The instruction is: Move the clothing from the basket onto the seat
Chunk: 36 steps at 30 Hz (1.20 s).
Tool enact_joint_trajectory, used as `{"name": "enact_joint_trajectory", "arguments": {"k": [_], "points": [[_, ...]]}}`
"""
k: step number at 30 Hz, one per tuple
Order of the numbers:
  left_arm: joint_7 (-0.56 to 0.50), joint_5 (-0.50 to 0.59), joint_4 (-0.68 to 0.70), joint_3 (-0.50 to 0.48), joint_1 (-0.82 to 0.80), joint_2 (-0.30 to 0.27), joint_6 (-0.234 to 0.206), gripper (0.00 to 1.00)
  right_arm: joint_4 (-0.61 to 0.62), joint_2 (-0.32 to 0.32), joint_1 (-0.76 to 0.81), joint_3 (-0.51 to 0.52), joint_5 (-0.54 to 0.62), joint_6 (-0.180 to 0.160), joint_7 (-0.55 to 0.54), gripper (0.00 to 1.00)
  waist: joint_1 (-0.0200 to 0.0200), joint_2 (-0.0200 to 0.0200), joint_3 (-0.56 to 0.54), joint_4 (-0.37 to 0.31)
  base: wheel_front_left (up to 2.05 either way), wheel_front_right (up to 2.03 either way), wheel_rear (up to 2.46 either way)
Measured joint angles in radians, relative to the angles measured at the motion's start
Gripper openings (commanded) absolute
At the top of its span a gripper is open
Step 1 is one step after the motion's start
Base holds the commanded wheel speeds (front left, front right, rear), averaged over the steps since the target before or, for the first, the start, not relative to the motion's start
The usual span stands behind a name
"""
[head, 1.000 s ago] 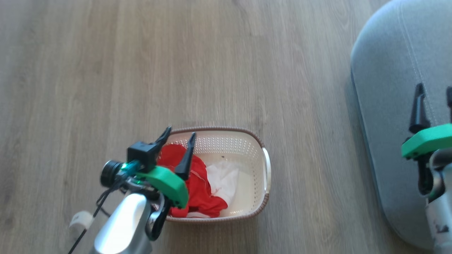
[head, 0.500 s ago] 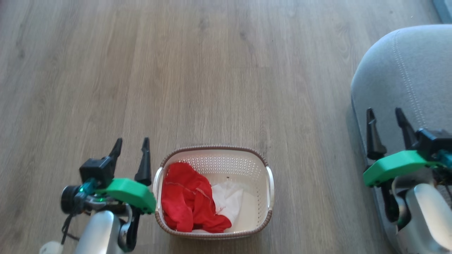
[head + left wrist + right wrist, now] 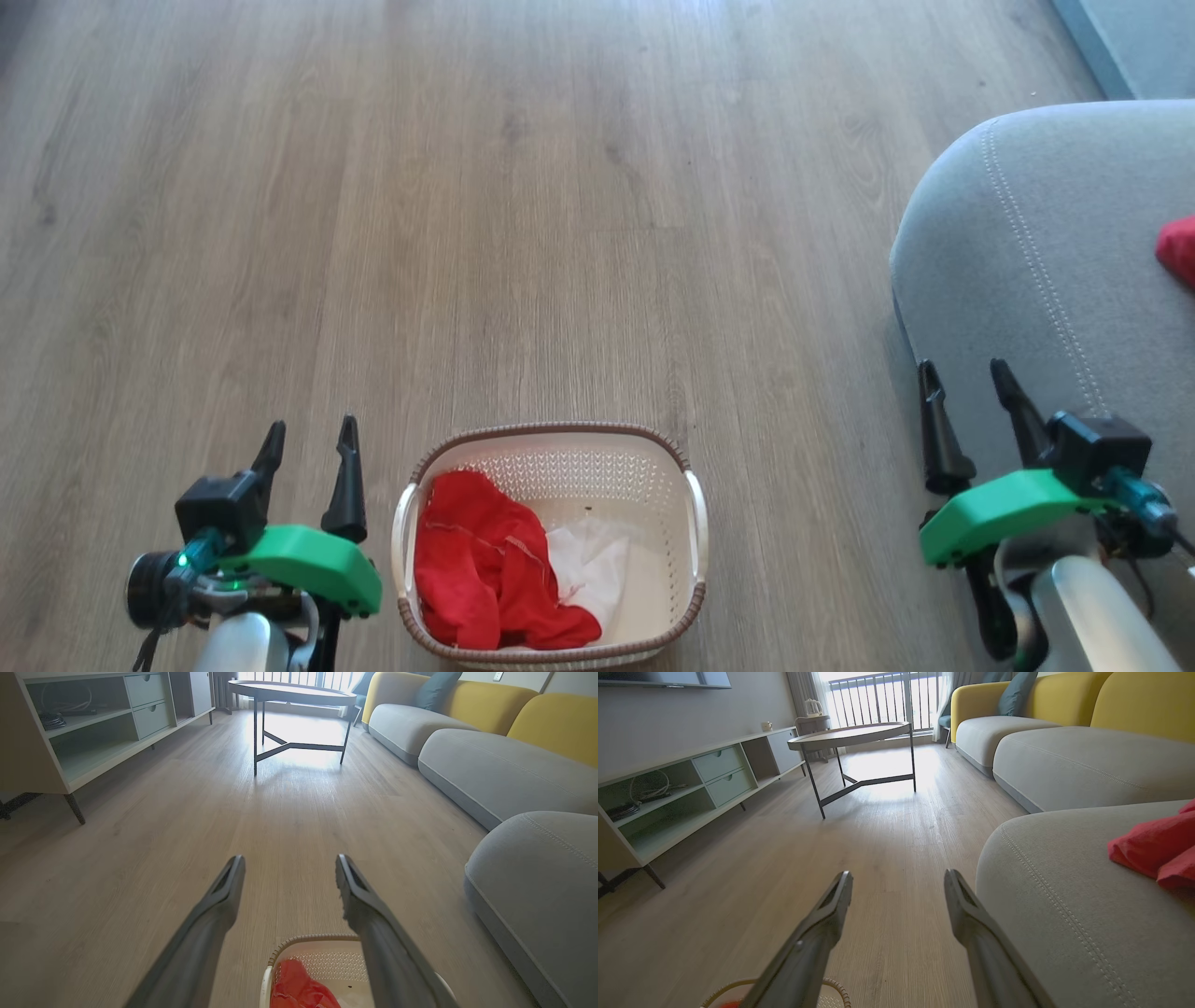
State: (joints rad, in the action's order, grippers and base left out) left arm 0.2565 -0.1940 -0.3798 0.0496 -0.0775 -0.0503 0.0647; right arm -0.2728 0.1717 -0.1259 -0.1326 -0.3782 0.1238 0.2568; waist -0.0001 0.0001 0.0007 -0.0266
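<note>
Head view: left end effector [image 3: 313, 425] and right end effector [image 3: 963, 366] released, empty — clothing [image 3: 476, 560] lies in the basket [image 3: 551, 431]; next, probably a downward reach, then the seat [image 3: 1027, 233].

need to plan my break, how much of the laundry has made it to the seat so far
Done: one red garment lies on the seat. In hand: nothing; the left gripper and right gripper have fingers apart and empty. Left: red and white clothing in the basket.
</note>
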Motion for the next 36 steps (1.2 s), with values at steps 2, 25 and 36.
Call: {"name": "enact_joint_trajectory", "arguments": {"k": [2, 25, 36], "points": [[0.0, 0.001, 0.004, -0.002, 0.004, 0.001, 0.008, 1.0, 0.006, -0.005, 0.012, -0.004, 0.0, 0.0, 0.0, 1.0, 0.0, 0.0, -0.004, -0.004, 0.0, 0.0, 0.0], [0.0, 0.025, 0.054, -0.022, 0.045, 0.003, 0.014, 1.0, 0.029, -0.014, 0.049, -0.004, 0.025, 0.0, 0.0, 1.0, 0.0001, 0.0, -0.011, -0.021, 0.0, 0.0, 0.0], [0.0, 0.024, 0.026, 0.021, 0.055, 0.003, 0.014, 1.0, 0.049, -0.022, 0.047, -0.004, 0.025, 0.0, 0.0, 1.0, 0.0001, 0.0, 0.027, -0.029, 0.0, 0.0, 0.0]]}}
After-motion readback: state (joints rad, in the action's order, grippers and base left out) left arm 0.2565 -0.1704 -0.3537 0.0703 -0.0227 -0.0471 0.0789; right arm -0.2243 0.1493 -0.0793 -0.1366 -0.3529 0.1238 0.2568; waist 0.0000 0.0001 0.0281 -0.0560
